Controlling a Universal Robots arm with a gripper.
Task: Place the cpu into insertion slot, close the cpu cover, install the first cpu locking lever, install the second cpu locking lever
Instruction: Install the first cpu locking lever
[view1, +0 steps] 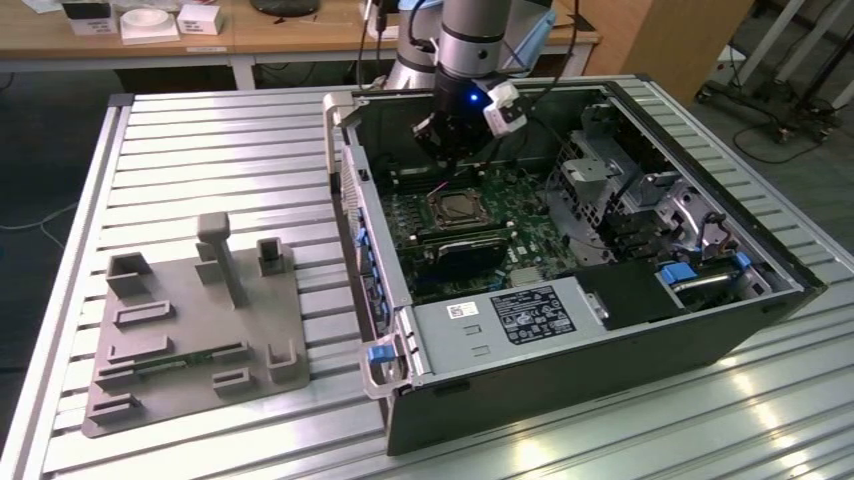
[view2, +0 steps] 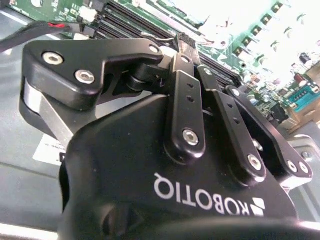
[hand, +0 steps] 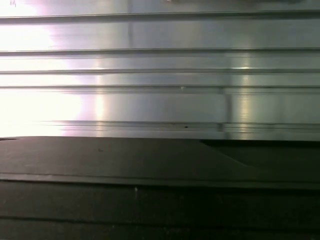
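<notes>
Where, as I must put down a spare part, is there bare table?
Bare slats of the table lie beyond the grey fixture plate, on the exterior view's left, and in front of the computer case. Inside the case it is crowded; the gripper hangs near the insertion slot.

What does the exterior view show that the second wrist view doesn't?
Exterior view: the whole open computer case on the slatted table, a grey holder plate, and the socket with the gripper poised near it. Second wrist view: screw heads on the gripper's links, close up. Both: the gripper and the green board.
</notes>
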